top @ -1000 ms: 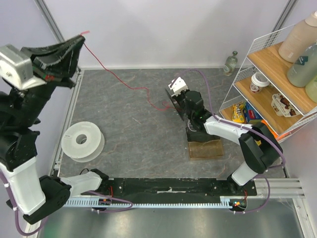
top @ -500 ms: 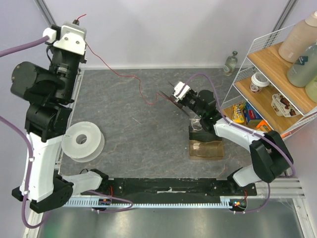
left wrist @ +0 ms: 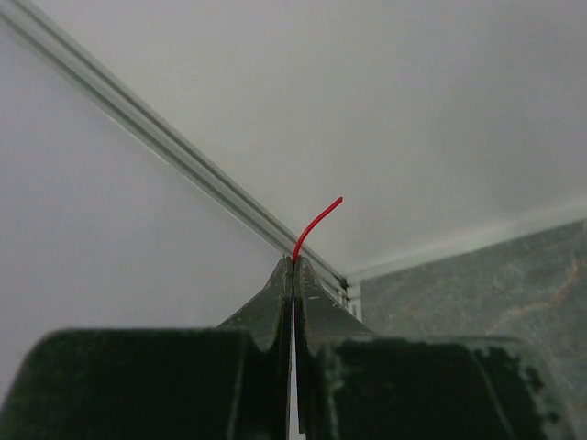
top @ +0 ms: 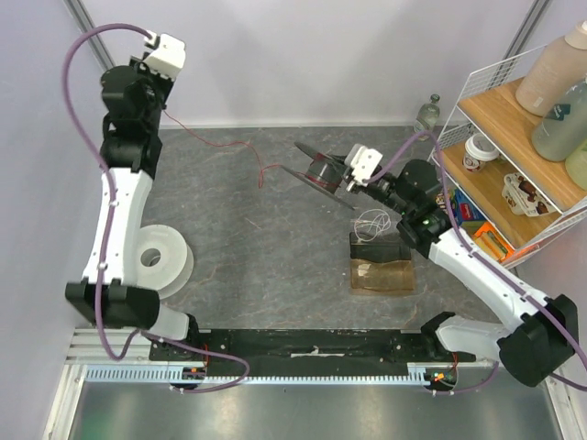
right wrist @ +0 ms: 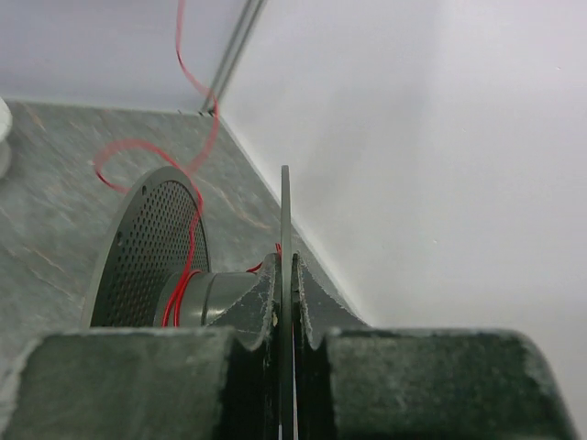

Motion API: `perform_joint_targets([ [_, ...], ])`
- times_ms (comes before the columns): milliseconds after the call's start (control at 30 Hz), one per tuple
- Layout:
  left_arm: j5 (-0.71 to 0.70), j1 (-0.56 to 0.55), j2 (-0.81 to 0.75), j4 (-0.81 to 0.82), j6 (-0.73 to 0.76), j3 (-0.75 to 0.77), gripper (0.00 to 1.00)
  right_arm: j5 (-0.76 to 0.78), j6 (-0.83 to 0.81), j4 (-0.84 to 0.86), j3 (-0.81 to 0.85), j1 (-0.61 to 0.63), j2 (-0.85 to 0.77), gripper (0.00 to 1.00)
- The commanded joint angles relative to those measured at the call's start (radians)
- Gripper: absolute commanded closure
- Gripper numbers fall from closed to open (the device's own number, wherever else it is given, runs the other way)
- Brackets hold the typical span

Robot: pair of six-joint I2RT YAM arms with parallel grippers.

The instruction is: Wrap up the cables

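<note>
Repositioned, left hand (left wrist: 293,264) pinches red wire (left wrist: 317,220); right hand (right wrist: 285,263), shifted right, clamps black spool (right wrist: 151,243)

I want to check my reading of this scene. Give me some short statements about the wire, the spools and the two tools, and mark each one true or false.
1. The left tool is shut on the end of the red wire. True.
2. The right tool grips the white spool. False: it grips a flange of the dark spool; the white spool lies on the table, untouched.
3. Some red wire is wound on the dark spool's hub. True.
4. The wire shelf stands at the table's left side. False: it stands at the right.
</note>
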Motion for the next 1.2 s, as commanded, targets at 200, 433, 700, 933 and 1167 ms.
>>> perform_joint_targets([
  [200, 0.051, 0.103, 0.156, 0.119, -0.089, -0.239, 0.98, 0.078, 0.442, -0.200, 0.323, -0.018, -0.127, 1.00],
  [433, 0.055, 0.103, 0.086, 0.183, -0.060, -0.540, 0.98, 0.403, 0.617, -0.255, 0.509, -0.101, -0.075, 1.00],
  [700, 0.044, 0.113, 0.047, 0.217, 0.018, -0.755, 0.98, 0.570, 0.835, -0.303, 0.690, -0.171, -0.005, 1.00],
  [933, 0.064, 0.122, 0.026, 0.242, 0.043, -0.844, 0.98, 0.819, 0.907, -0.318, 0.779, -0.196, 0.041, 1.00],
  [1167, 0.179, 0.120, -0.081, 0.159, 0.025, -0.945, 0.98, 0.922, 0.916, -0.280, 0.785, -0.198, 0.075, 1.00],
])
